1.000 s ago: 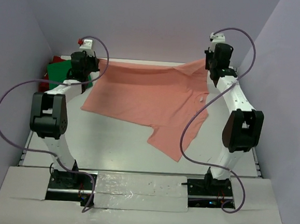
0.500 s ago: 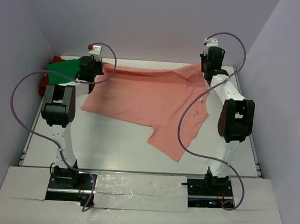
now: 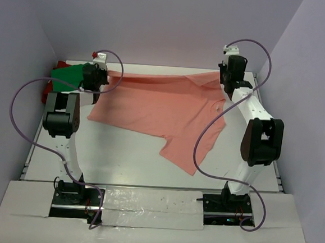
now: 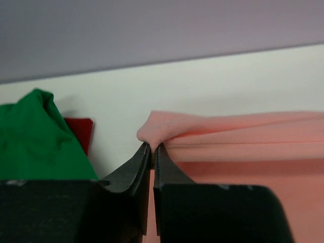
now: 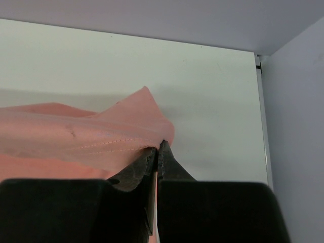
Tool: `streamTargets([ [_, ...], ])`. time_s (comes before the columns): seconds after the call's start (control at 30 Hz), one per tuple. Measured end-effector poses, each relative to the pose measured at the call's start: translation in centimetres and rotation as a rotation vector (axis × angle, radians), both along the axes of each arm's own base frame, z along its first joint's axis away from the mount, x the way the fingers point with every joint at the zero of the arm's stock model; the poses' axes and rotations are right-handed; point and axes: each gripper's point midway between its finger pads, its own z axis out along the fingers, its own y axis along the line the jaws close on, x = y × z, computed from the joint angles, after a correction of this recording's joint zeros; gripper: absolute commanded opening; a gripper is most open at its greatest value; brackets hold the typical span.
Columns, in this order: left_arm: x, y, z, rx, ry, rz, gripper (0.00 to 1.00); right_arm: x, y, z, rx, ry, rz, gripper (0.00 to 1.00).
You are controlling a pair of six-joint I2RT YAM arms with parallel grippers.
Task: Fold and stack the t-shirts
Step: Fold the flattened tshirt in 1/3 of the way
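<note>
The large salmon-pink t-shirt [image 3: 163,107] hangs stretched across the back of the table, its far edge lifted between both arms and a sleeve trailing toward the front. My left gripper [image 3: 103,76] is shut on the shirt's far left corner [image 4: 152,129]. My right gripper [image 3: 227,77] is shut on its far right corner [image 5: 147,124]. The bright green t-shirt [image 3: 67,76] lies bunched at the far left, also large at the left of the left wrist view [image 4: 35,136]. A bit of the red t-shirt [image 4: 80,130] shows beside and under the green one.
Grey walls close in the table [image 3: 120,152] on the left, back and right. A purple cable [image 3: 22,116] loops wide from the left arm, and another cable [image 3: 203,141] hangs from the right arm over the shirt's sleeve.
Both arms have carried the pinched far edge of the salmon-pink shirt slightly; the left arm mainly came down lower. Both grips are unchanged.
</note>
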Motion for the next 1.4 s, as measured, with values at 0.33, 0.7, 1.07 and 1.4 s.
streamTargets([
  [0.33, -3.3, -0.1, -3.9, 0.006, 0.118, -0.039, 0.12, -4.8, 1.4, 0.3, 0.068, 0.058, 0.049, 0.00],
  [0.7, -4.8, 0.0, -2.3, 0.005, 0.138, -0.057, 0.82, -9.0, 4.7, -4.3, 0.176, 0.281, 0.192, 0.57],
  [1.07, -7.1, 0.4, 1.8, -0.002, 0.109, -0.066, 0.79, -12.2, 6.6, -4.7, 0.220, 0.370, 0.274, 0.59],
  [1.4, -12.4, 3.6, 1.5, 0.044, 0.255, -0.029, 0.65, -21.6, 13.9, -2.2, -0.054, 0.261, 0.577, 0.63],
])
